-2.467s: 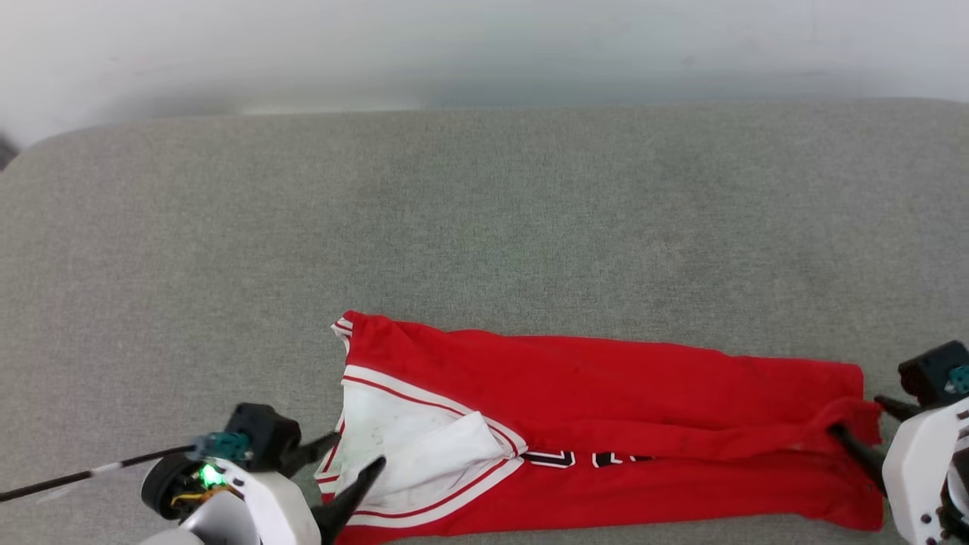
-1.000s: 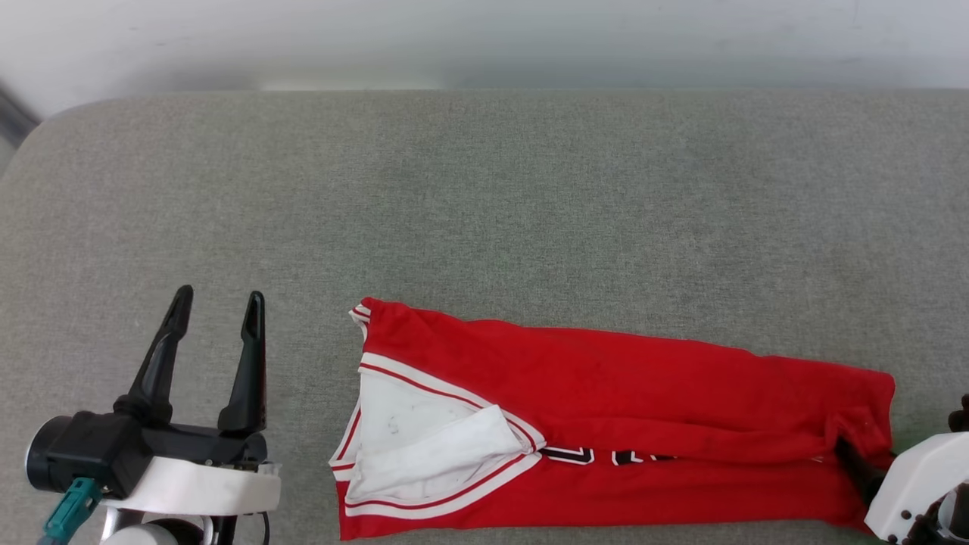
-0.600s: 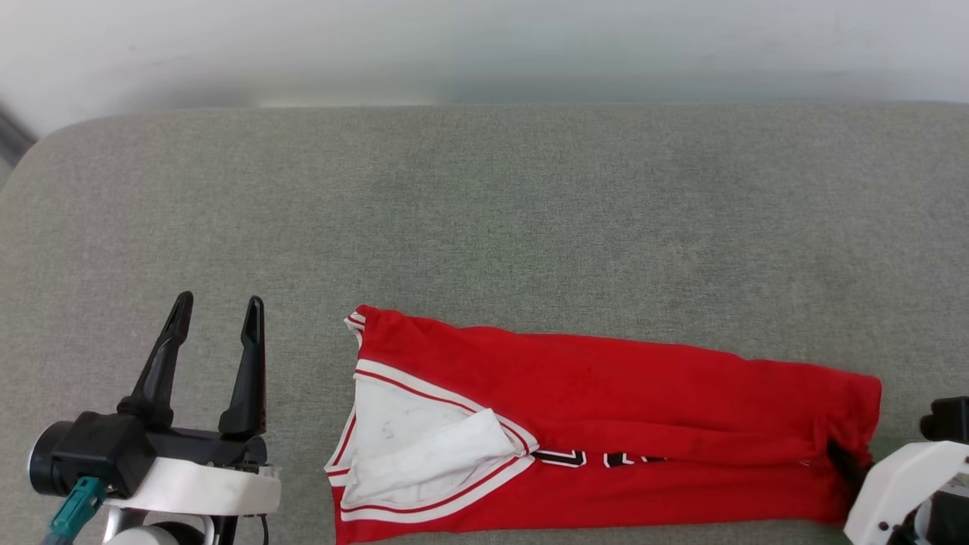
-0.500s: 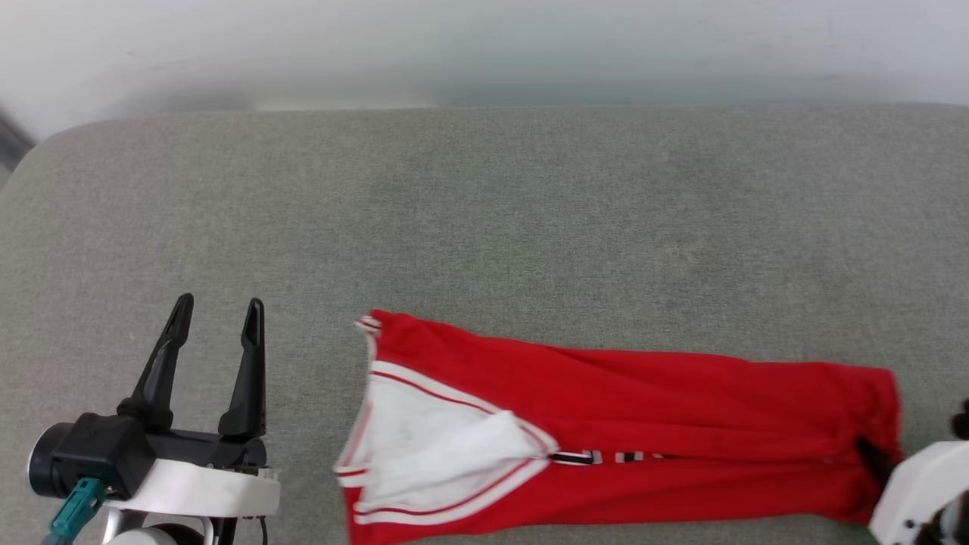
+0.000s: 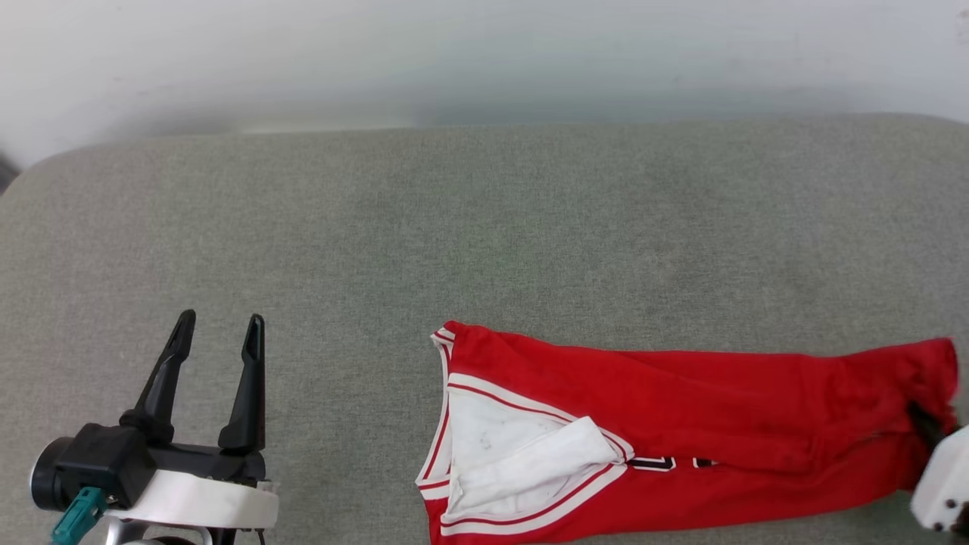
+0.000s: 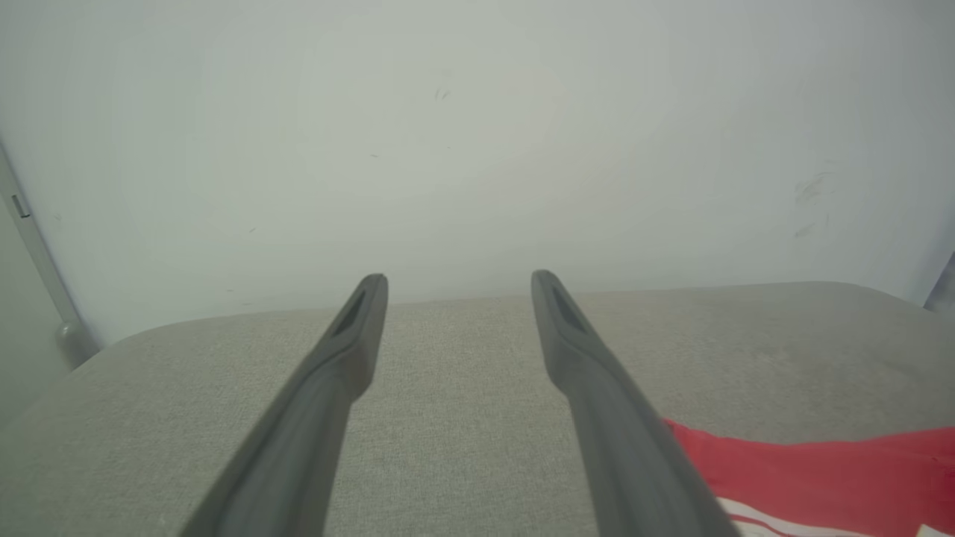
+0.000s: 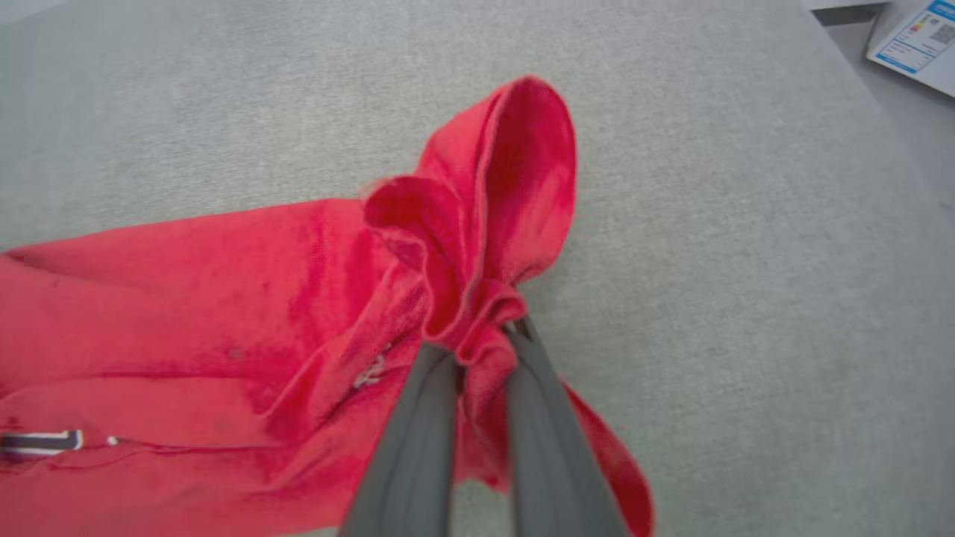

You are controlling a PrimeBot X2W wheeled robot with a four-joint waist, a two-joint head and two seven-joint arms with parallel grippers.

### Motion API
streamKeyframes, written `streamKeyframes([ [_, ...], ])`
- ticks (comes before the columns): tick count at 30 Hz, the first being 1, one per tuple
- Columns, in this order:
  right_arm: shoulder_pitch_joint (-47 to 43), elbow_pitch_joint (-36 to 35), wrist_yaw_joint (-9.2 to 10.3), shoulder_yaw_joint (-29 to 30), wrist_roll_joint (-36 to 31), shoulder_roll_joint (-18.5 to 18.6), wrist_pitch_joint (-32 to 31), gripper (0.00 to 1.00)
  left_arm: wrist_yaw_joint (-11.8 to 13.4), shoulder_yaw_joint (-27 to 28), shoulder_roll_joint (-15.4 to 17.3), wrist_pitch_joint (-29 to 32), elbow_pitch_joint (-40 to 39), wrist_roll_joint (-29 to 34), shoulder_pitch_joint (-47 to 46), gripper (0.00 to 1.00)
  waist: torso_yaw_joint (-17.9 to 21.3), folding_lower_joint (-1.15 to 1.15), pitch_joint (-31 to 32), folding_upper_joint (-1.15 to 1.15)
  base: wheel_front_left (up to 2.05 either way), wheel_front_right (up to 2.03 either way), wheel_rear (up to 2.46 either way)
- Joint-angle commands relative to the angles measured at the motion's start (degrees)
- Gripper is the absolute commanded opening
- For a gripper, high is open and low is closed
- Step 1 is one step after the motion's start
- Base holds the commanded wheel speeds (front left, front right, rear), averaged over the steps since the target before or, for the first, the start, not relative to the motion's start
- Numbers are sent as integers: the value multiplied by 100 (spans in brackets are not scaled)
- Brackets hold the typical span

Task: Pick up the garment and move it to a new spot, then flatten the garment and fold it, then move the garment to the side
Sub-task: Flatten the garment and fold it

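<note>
Right gripper [image 7: 483, 339] clamped on bunched end of garment [image 5: 681, 401], 4 o'clock; left gripper [image 5: 220, 318] spread apart, empty, 8 o'clock.

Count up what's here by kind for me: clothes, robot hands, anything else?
Garments: 1, the red jersey.
Grippers: 2, the right gripper shut on the jersey's end, the left gripper open, apart from it.
Padded surfaces: 1, the grey cushion.
Papers: 1, a printed sheet off the cushion.
Total: 5.

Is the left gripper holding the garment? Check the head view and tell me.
No, the left gripper stands open over the grey cushion, apart from the garment.
</note>
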State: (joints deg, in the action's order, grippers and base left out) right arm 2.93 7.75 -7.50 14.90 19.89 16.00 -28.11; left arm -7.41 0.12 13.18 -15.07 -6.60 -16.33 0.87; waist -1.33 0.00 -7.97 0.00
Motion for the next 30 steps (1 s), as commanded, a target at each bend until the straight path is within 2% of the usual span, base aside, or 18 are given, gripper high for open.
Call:
streamKeyframes([
  [1,-81,-87,3,-65,62,-56,-30,0,-9,-14,-5,-12,15,4,40,100,13,0,55,0,0,0,0],
  [9,-363,-1102,2,-929,229,-387,-585,0,-9,-94,-18,-12,45,-17,136,100,-20,0,306,0,0,0,0],
  [17,-276,-1549,2,-1798,322,-1091,-959,0,-10,-143,-77,-12,7,-10,228,100,-242,0,344,0,0,0,0],
  [22,-27,-1404,2,-2432,647,-1289,-1033,0,-10,-128,-134,-12,-3,-24,277,100,-357,0,367,0,0,0,0],
  [30,491,-751,2,-3106,876,-1317,-647,0,-10,-185,-125,-12,39,-51,249,100,-525,0,397,0,0,0,0],
])
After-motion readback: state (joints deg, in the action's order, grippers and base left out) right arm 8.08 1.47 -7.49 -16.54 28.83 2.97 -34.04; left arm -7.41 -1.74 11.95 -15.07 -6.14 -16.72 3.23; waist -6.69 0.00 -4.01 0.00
